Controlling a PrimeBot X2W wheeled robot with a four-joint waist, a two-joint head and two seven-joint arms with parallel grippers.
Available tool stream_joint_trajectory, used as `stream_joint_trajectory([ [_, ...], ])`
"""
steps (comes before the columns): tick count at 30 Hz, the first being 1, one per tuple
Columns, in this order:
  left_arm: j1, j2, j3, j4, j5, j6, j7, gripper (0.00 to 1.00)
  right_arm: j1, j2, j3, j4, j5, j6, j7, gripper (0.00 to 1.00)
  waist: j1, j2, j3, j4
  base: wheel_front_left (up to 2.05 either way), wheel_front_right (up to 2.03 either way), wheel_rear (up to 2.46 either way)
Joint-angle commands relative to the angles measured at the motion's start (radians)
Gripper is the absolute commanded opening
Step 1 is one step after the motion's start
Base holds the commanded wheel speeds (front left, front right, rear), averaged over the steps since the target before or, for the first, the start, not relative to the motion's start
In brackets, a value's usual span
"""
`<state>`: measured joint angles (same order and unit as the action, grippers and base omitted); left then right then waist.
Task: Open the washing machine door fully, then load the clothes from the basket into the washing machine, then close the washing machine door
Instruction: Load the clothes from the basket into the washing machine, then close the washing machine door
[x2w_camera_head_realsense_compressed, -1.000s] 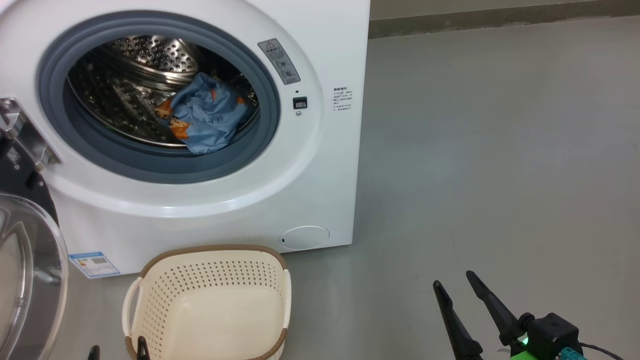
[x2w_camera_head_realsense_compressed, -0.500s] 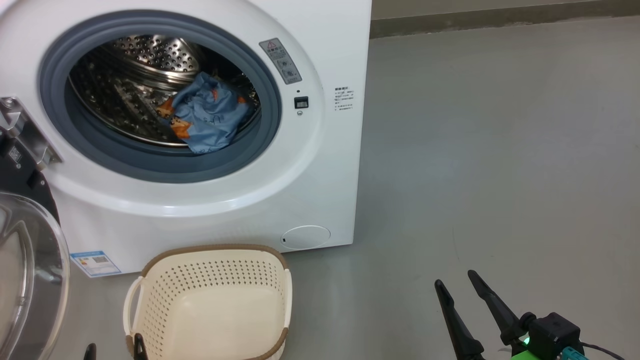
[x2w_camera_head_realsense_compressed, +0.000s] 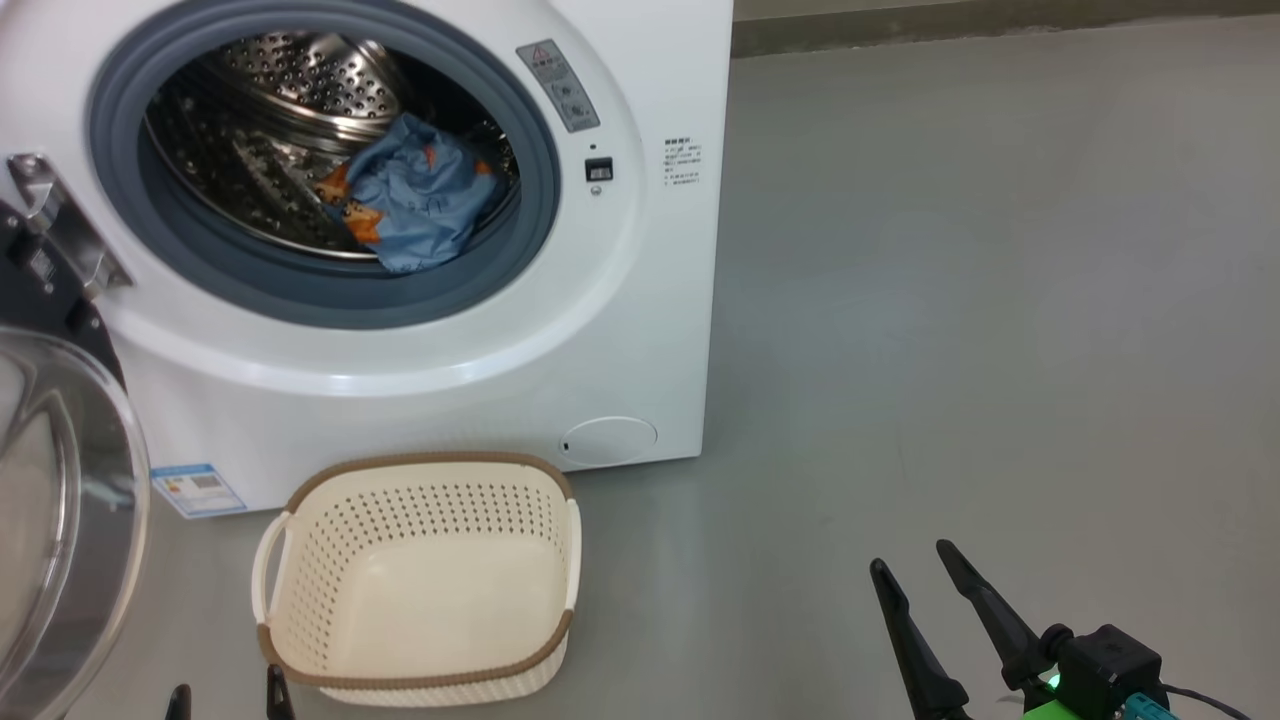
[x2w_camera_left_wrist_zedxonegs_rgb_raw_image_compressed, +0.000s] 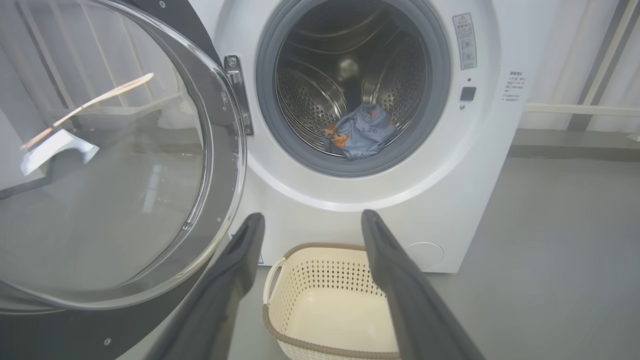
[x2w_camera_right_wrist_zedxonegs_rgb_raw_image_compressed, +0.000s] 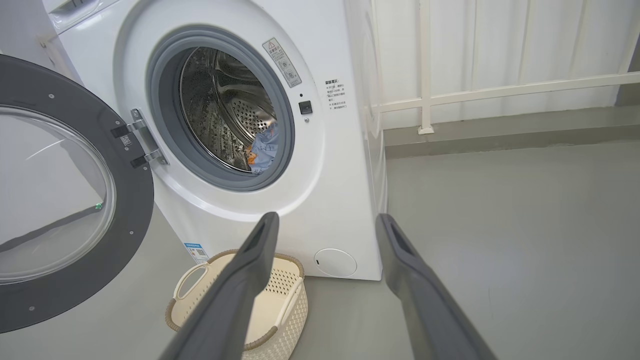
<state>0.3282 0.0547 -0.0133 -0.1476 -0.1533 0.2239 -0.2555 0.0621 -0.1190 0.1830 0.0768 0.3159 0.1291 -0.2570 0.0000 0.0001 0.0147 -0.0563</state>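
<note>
1. Right gripper (x2w_camera_head_realsense_compressed: 912, 558) sits low on the right, its long dark fingers spread wide and holding nothing, over the grey floor (x2w_camera_head_realsense_compressed: 950, 300).
2. Left gripper (x2w_camera_left_wrist_zedxonegs_rgb_raw_image_compressed: 312, 216) is wide open too, also holding nothing, pointing at the machine with the basket (x2w_camera_left_wrist_zedxonegs_rgb_raw_image_compressed: 320, 246) just beyond its fingertips.
3. The basket sits empty on the floor, just in front of the washing machine (x2w_camera_head_realsense_compressed: 640, 300).
4. And the clothes (x2w_camera_head_realsense_compressed: 420, 195) are in! A crumpled blue bundle lies in the steel drum (x2w_camera_head_realsense_compressed: 250, 150), just behind the grey gasket (x2w_camera_head_realsense_compressed: 330, 295).
5. The washing machine door (x2w_camera_right_wrist_zedxonegs_rgb_raw_image_compressed: 135, 210) stands swung wide to the left on its metal hinge (x2w_camera_right_wrist_zedxonegs_rgb_raw_image_compressed: 145, 142).
</note>
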Motion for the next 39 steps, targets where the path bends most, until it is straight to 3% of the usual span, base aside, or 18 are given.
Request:
stream_joint_trajectory([
  [1, -0.043, 0.000, 0.034, -0.029, 0.007, -0.002, -0.006, 1.00, -0.014, -0.003, 0.019, -0.029, -0.005, 0.002, -0.005, 1.00, 0.0000, -0.0001, 0.001, 0.001, -1.16, 1.16, 0.00],
  [39, -0.030, -0.004, 0.055, -0.020, 0.012, 0.007, -0.006, 1.00, -0.002, -0.007, 0.007, -0.028, -0.020, 0.002, -0.005, 1.00, 0.0000, -0.0001, -0.010, 0.018, -0.11, 0.11, 0.00],
])
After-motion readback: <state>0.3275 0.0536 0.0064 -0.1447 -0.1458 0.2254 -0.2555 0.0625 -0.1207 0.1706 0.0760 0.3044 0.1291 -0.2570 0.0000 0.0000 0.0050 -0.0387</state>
